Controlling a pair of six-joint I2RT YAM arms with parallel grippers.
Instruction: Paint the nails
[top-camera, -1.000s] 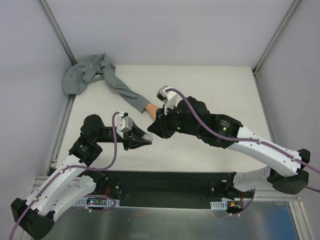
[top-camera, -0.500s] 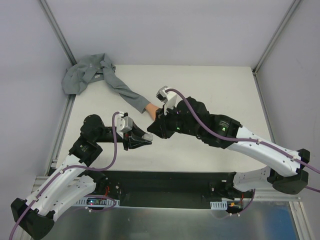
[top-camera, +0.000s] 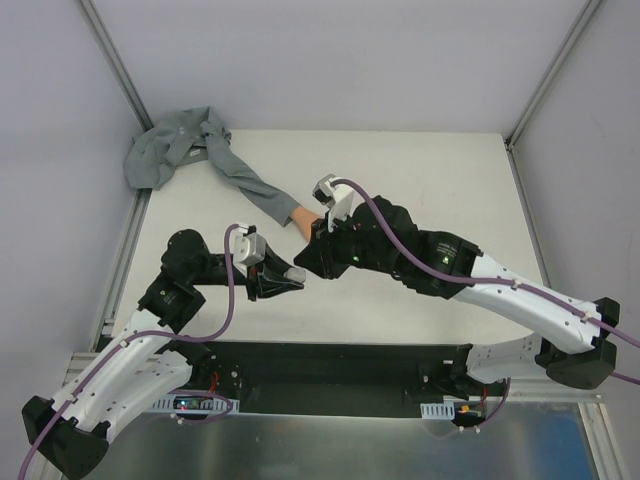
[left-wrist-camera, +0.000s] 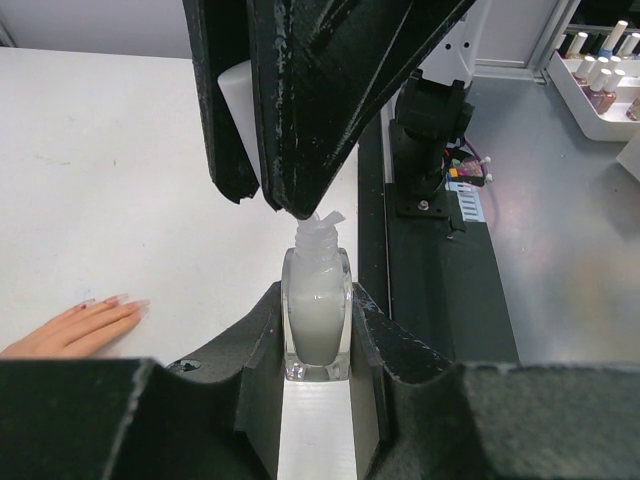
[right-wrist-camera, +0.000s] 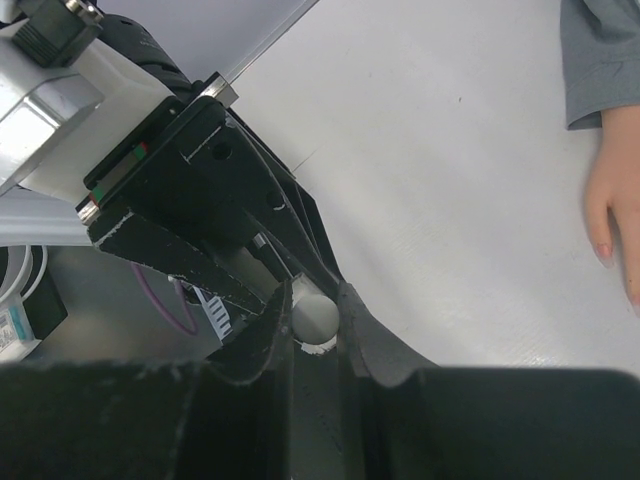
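Note:
A peach mannequin hand (top-camera: 300, 218) sticks out of a long grey sleeve (top-camera: 245, 185) and lies flat on the white table. Its nails (left-wrist-camera: 118, 299) look pinkish in the left wrist view; one nail (right-wrist-camera: 603, 252) shows in the right wrist view. My left gripper (top-camera: 290, 274) is shut on a clear glass bottle of white polish (left-wrist-camera: 316, 320), held upright just in front of the hand. My right gripper (top-camera: 308, 260) is shut on the bottle's white cap (right-wrist-camera: 316, 314), directly above the bottle's neck (left-wrist-camera: 316, 232). No brush is visible.
The rest of the grey garment (top-camera: 170, 150) is heaped at the back left corner. A white tray of several polish bottles (left-wrist-camera: 600, 80) stands beyond the table's near edge. Metal frame posts rise at the back corners.
Almost nothing: the right wrist has shifted very slightly above the bottle. Both grippers keep their hold.

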